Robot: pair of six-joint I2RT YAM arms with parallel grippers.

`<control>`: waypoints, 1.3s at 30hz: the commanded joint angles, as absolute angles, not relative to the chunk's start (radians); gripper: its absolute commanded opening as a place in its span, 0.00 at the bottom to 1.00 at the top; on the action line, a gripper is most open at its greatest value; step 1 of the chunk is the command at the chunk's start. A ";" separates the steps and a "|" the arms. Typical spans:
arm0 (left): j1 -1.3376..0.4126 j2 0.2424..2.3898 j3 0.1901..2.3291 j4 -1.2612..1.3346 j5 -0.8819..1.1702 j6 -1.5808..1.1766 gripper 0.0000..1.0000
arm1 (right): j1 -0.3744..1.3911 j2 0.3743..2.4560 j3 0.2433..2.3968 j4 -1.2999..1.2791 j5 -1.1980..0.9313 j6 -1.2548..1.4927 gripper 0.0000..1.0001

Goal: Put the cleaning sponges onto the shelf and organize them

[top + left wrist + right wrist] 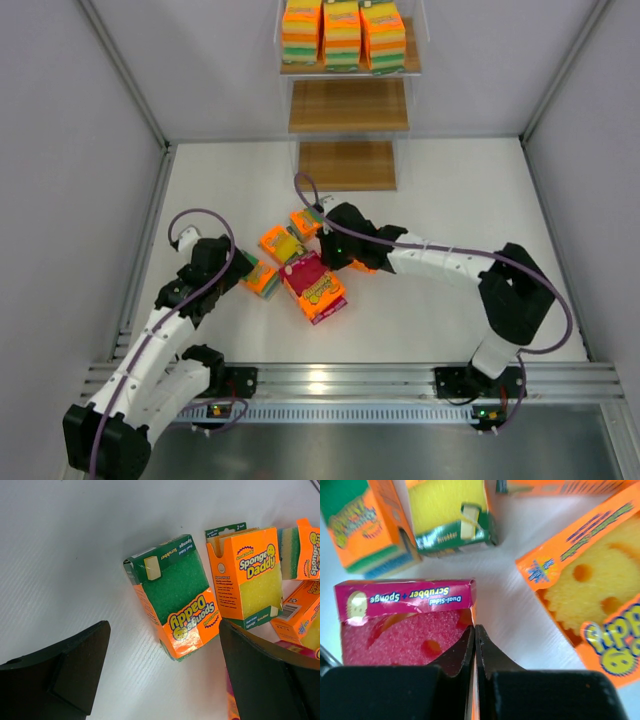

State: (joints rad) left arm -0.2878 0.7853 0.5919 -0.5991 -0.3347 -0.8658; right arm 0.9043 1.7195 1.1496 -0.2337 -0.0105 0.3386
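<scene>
Loose sponge packs lie clustered on the table (450, 190) between two robot arms, well short of the shelf (348, 105), whose top board already carries stacked packs (342, 35). The left end effector (165, 640) hangs open, its two fingers spread wide to either side of a green pack (175, 597) lying flat just ahead of and below it. A yellow pack (250, 577) rests just beyond that, off toward the end effector's right finger. The right end effector (476, 635) is closed, its fingers pressed together on what looks like the thin orange side wall of a pink pack (405, 625), which sits directly under and in front of it. A smiley-face pack (590, 600) lies off to that end effector's right. The packs appear light and soft, each a block of foam in a thin cardboard sleeve that likely gives under pressure and offers a fairly smooth printed surface. A firm but modest squeeze across the short width, at the middle where the sleeve wraps the foam, seems the safest hold. A pinch on a sleeve edge alone risks bending or tearing the card, or letting the pack swing. The open-ended sleeves could also let a sponge slide out if a pack is tipped steeply.
</scene>
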 commanded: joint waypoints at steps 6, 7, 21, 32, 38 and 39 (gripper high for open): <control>-0.287 0.793 0.592 -0.592 -0.362 -0.862 0.97 | 0.734 1.557 1.316 -0.272 0.153 0.544 0.00; -0.287 0.793 0.591 -0.592 -0.368 -0.862 0.97 | 0.714 1.562 1.337 -0.275 0.175 0.566 0.00; -0.287 0.841 0.640 -0.591 -0.436 -0.822 0.98 | 0.557 1.724 1.655 -0.071 0.394 0.667 0.00; -0.284 0.876 0.653 -0.589 -0.474 -0.785 0.98 | 0.564 1.939 1.938 -0.054 0.500 0.624 0.00; -0.279 0.891 0.652 -0.583 -0.483 -0.782 0.98 | 0.569 2.020 2.043 -0.080 0.517 0.630 0.00; -0.278 0.896 0.652 -0.574 -0.477 -0.775 0.98 | 0.569 2.025 2.048 -0.080 0.520 0.637 0.00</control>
State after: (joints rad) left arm -0.2863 0.8867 0.6193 -0.5983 -0.4580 -0.7967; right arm 0.5575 2.0186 1.9728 -0.1062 0.4801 0.6361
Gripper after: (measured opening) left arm 0.982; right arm 0.008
